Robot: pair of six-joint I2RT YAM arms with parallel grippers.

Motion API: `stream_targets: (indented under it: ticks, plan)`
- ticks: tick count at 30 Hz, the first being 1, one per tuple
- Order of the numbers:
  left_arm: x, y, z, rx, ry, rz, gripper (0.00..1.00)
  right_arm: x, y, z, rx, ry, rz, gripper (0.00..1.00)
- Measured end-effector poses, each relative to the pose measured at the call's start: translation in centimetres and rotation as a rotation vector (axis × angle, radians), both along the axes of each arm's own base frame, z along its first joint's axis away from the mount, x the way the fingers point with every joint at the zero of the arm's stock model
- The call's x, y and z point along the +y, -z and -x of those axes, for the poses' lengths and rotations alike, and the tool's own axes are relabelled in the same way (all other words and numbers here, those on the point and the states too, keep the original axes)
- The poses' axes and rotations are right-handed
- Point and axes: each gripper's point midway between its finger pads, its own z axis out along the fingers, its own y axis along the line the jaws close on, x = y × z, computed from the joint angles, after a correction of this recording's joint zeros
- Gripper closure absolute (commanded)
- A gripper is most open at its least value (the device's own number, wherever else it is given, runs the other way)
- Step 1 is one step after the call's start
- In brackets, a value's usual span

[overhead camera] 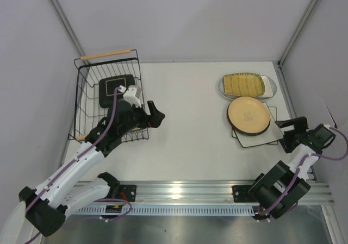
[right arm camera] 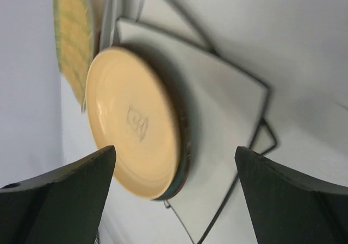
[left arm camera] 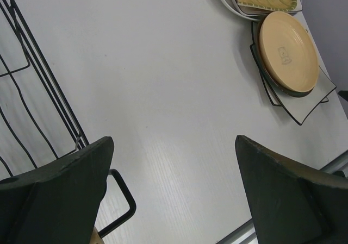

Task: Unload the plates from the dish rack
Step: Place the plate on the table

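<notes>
The dish rack (overhead camera: 87, 100), a black wire basket with wooden handles, stands at the left; its wires (left arm camera: 32, 92) show in the left wrist view. A dark square plate (overhead camera: 116, 91) lies inside it. My left gripper (overhead camera: 155, 118) (left arm camera: 174, 162) hangs open just right of the rack, over bare table. At the right, a tan round plate (overhead camera: 248, 114) (right arm camera: 130, 119) tops a dark teal plate (right arm camera: 182, 162) and a white square plate (overhead camera: 272, 135) (right arm camera: 223, 124). Behind them a mustard ribbed plate (overhead camera: 247, 84) rests on a round plate (overhead camera: 222, 89). My right gripper (overhead camera: 284, 133) (right arm camera: 174, 168) stands open beside the stack, holding nothing.
Grey walls close the table in at the back and on both sides. A metal rail (overhead camera: 185, 189) runs along the near edge between the arm bases. White tabletop (overhead camera: 185, 108) lies between the rack and the plate stacks.
</notes>
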Motion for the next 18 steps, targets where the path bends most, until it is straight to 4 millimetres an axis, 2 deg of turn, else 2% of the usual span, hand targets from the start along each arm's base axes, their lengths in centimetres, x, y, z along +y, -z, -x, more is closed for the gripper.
stream_targets:
  ticks: [1, 3, 4, 5, 6, 7, 8, 9, 11, 14, 18]
  plan:
    - [0.0, 0.0, 0.0, -0.001, 0.001, 0.001, 0.01, 1.0, -0.5, -0.7, -0.003, -0.063, 0.02, 0.02]
    - [0.0, -0.1, 0.0, -0.003, 0.001, 0.002, 0.0, 2.8, -1.6, -1.8, -0.024, -0.164, 0.067, 0.11]
    - [0.0, -0.2, 0.1, -0.005, 0.001, 0.002, 0.0, 3.5, -2.2, -2.0, -0.037, -0.198, 0.091, 0.23]
    - [0.1, -0.2, 0.1, -0.006, 0.001, 0.002, 0.0, 4.0, -2.8, -2.1, -0.054, -0.224, 0.123, 0.28]
    - [0.1, -0.3, 0.1, -0.008, 0.002, 0.002, 0.0, 4.4, -3.3, -2.0, -0.069, -0.24, 0.146, 0.58]
    - [0.1, -0.3, 0.2, -0.009, 0.001, 0.002, 0.0, 4.7, -3.8, -2.0, -0.082, -0.261, 0.179, 0.71]
    - [0.2, -0.4, 0.2, -0.012, -0.002, 0.002, 0.0, 5.1, -4.2, -2.0, -0.093, -0.272, 0.193, 0.78]
    - [0.3, -0.4, 0.2, -0.014, -0.005, 0.001, 0.0, 5.5, -4.5, -1.9, -0.102, -0.296, 0.213, 1.0]
    - [0.4, -0.6, 0.3, -0.018, -0.009, 0.002, 0.0, 6.7, -4.4, -1.9, -0.105, -0.354, 0.229, 1.0]
    - [0.5, -0.6, 0.3, -0.018, -0.01, 0.002, 0.0, 8.7, -3.3, -1.9, -0.078, -0.442, 0.188, 1.0]
    - [0.5, -0.5, 0.3, -0.016, -0.009, 0.0, 0.0, 13.0, -1.1, -1.8, -0.025, -0.626, 0.101, 1.0]
